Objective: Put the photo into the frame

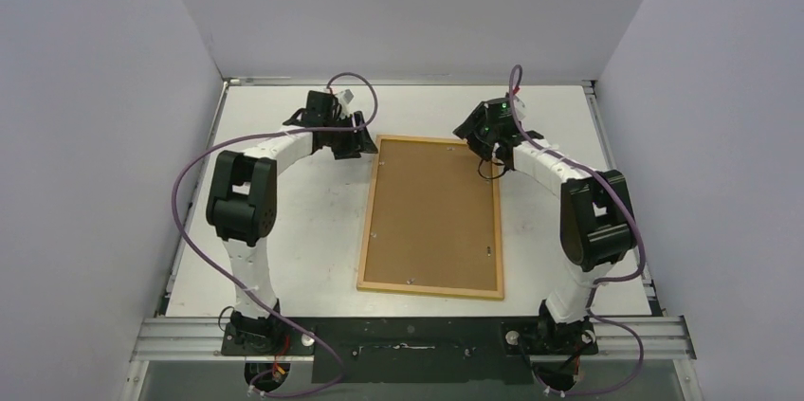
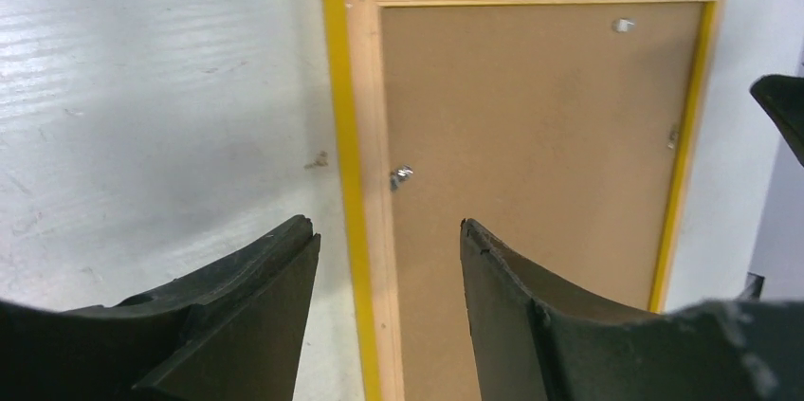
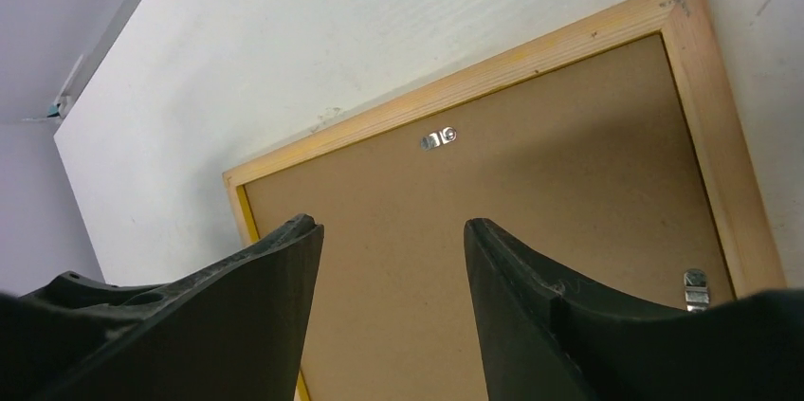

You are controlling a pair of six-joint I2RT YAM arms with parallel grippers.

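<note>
Your left fingers (image 2: 242,320) are black, spread wide and grip nothing. They sit at the far left corner of the thin rectangular picture frame (image 1: 427,288), which has a light-wood back and a yellow edge. In your left wrist view the wood rail runs up through the gap, with one finger over the white table (image 1: 303,259) and the other over the plain brown backing board (image 1: 434,211). Whether either finger touches, you cannot tell.

Your right fingers (image 3: 237,325) are also wide apart and hold nothing. They sit at the frame's far right corner, and both hang over the board just inside the far rail.

The frame lies flat and back-up in the middle of the table between the two arms, long sides running away from you. The board sits inside the wood rails. Small silver metal clips (image 3: 439,139) show at the board's edges, one by the far rail and others along the long sides.
</note>
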